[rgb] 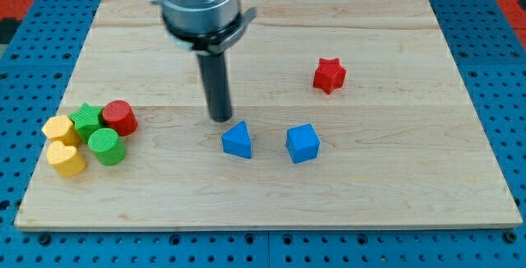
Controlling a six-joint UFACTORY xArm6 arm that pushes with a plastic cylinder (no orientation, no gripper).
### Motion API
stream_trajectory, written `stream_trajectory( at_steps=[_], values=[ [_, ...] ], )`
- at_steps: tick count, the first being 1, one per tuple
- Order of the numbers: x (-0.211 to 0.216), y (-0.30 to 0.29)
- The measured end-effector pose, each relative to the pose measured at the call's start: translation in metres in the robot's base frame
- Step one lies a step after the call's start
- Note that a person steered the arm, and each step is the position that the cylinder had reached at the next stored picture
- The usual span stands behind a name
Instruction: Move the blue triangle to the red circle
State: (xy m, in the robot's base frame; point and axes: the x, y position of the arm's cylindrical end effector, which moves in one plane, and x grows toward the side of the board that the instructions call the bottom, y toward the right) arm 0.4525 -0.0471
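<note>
Blue pegboard surrounds a pale wooden worktop (271,194). No pincer exists on this arm; a dark rod ends in my tip (220,118), which rests on the wood just above and slightly left of the blue triangle (237,140), close but apparently not touching. The red circle (119,117), a short cylinder, sits well to the triangle's left, packed among a green star (85,118), green circle (106,146), yellow hexagon (59,128) and yellow heart (66,159). A leftward shove likely needs my tip on the triangle's right side, so this spot looks like an approach. The triangle is a small bright-blue wedge, upright. A blue cube (302,143) lies just right of it; a red star (329,75) sits farther up and right.
</note>
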Motion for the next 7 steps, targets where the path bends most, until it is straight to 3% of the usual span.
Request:
stream_trajectory(
  at_steps=[1, 2, 3, 4, 5, 7],
  values=[
    [0.015, 0.062],
    [0.055, 0.086],
    [0.079, 0.038],
    [0.060, 0.018],
    [0.052, 0.057],
    [0.055, -0.007]
  ],
)
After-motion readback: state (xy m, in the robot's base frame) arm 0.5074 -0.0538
